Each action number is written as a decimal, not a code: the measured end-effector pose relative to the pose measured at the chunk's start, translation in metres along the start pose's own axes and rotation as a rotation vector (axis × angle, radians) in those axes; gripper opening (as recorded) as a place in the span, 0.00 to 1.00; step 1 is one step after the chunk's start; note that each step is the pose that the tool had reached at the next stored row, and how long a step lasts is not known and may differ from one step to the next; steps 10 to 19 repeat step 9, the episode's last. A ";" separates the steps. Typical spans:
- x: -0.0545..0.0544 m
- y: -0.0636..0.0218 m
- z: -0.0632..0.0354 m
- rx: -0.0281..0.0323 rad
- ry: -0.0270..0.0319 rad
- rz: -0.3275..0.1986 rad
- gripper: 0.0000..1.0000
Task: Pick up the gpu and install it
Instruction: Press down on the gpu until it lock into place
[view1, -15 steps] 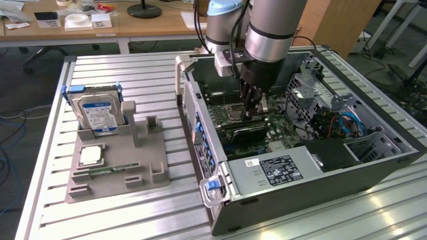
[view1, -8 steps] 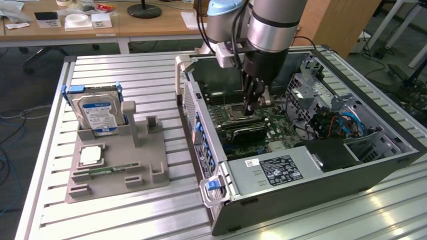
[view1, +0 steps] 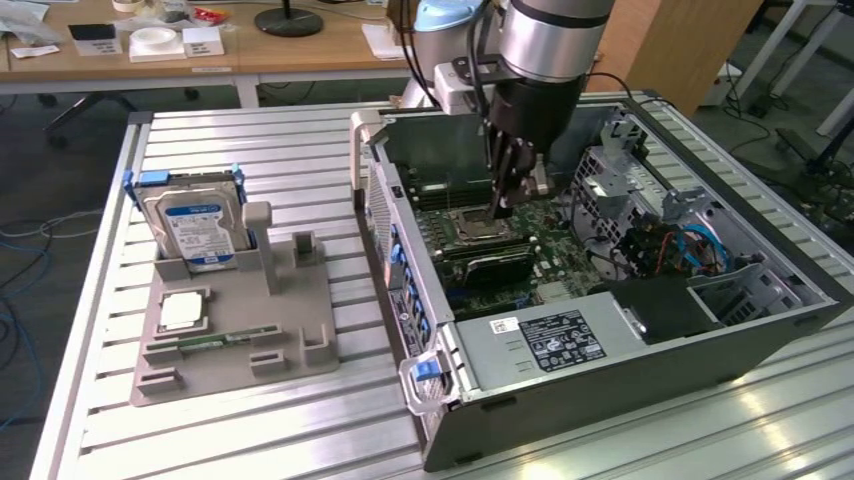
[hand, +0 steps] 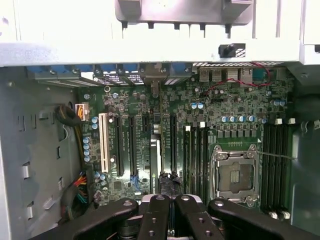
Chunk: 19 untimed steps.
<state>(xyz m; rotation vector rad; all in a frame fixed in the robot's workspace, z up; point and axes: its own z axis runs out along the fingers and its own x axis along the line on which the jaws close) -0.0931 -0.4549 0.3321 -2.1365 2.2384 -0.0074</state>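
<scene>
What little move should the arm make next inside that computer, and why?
Probably a short straight rise: the gpu seems to stand on the board already, and the shut gripper hangs just above it, apparently not holding it.

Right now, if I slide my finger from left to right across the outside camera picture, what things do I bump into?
Hard drive standing in the grey holder → computer case lying open → end effector reaching down over the green board → blue cables.
</scene>
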 end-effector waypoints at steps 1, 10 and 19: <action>0.000 0.0000 0.0001 0.0001 -0.0001 0.000 0.11; 0.000 0.0000 0.0000 0.0000 0.0001 0.000 0.11; 0.000 0.0000 0.0000 0.0000 0.0001 0.000 0.11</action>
